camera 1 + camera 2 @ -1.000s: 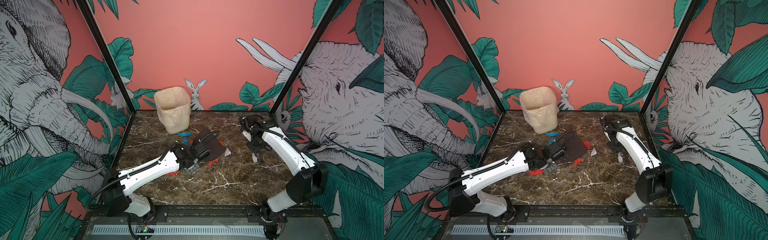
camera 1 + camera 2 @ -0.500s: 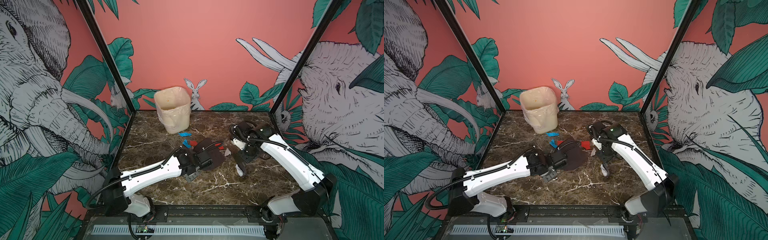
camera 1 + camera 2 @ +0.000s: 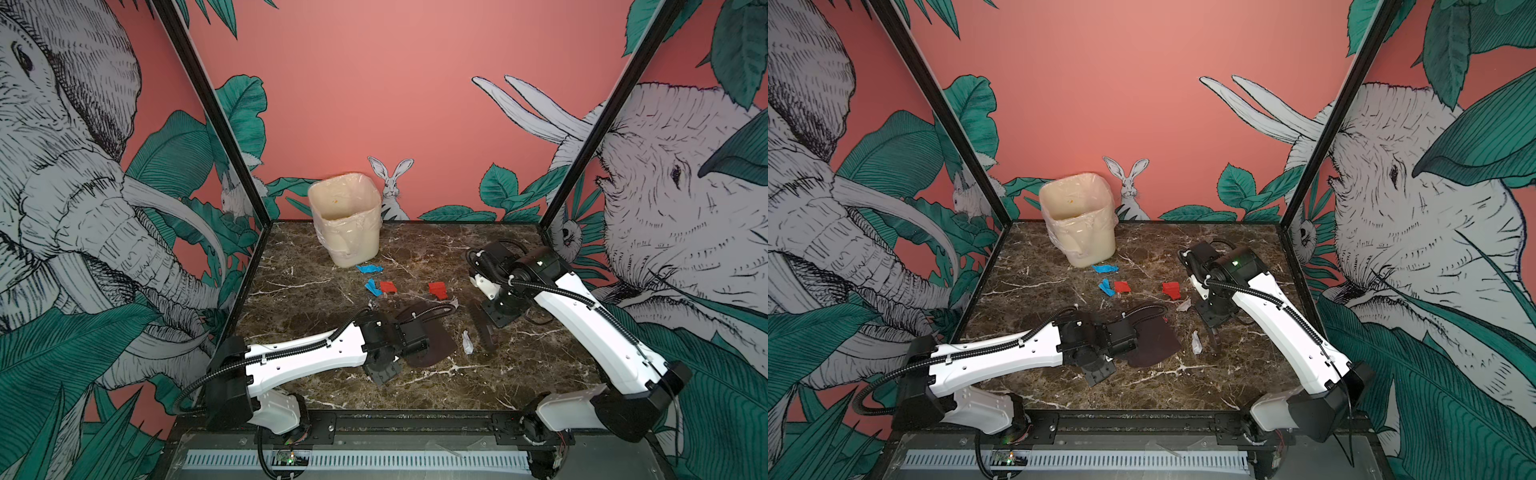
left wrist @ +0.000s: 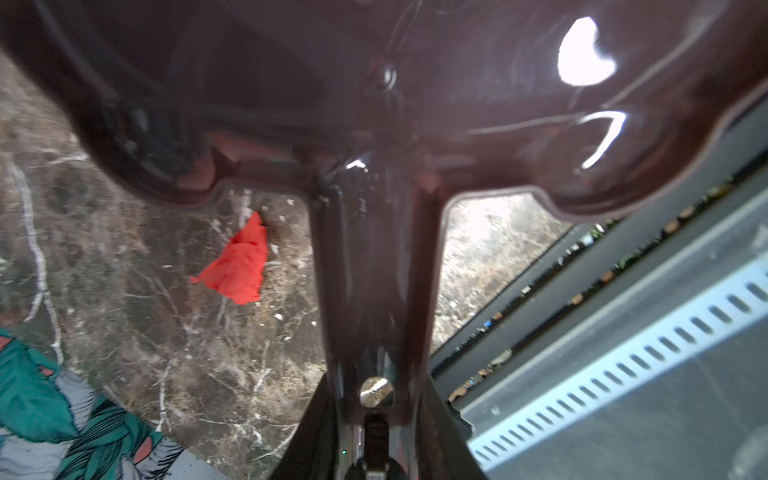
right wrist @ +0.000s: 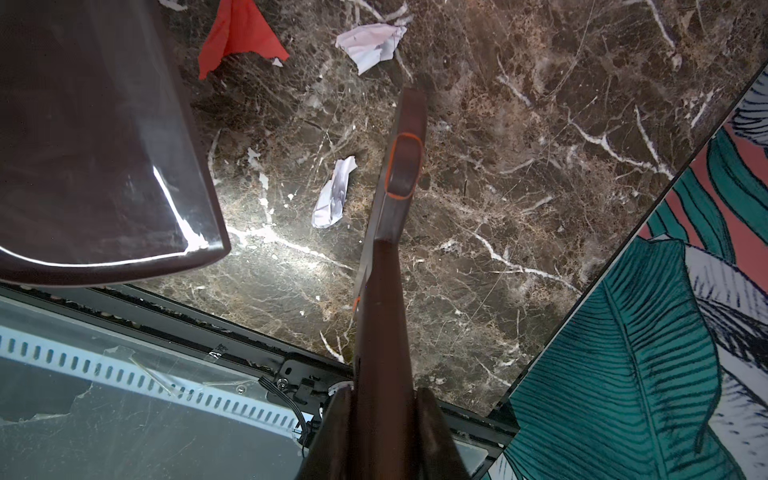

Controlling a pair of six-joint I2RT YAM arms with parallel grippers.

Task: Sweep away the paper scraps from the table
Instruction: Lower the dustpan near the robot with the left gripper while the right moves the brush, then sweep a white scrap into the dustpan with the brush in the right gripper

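Left hand [image 4: 376,415]: clamped on the handle of a dark dustpan [image 3: 432,349], the pan low over the worktop [image 3: 478,386] towards its front edge.
Right hand [image 5: 382,415]: closed round the handle of a brush [image 3: 483,330], bristles down just right of the dustpan.
Nearest scrap: a crumpled white scrap [image 3: 467,343] lies between the pan lip and the bristles, just beside the brush.
Beside the pan handle: a red scrap [image 4: 237,266], shown only in the left wrist view.
Mid-worktop: the other paper scraps [image 3: 1122,286] lie loose and apart: two red, one blue, one white.
Far end: a blue strip [image 3: 369,269] lies just in front of the cream bin [image 3: 345,245] by the back edge.
How they will likely handle: feather-light, limp and thin. A fast stroke may flick them aside, and flat pieces may slide under the pan lip.
Where to take hold: probably not on the paper at all. The grip belongs on the two tool handles, with the bristles pushing and the lip pressed flat.
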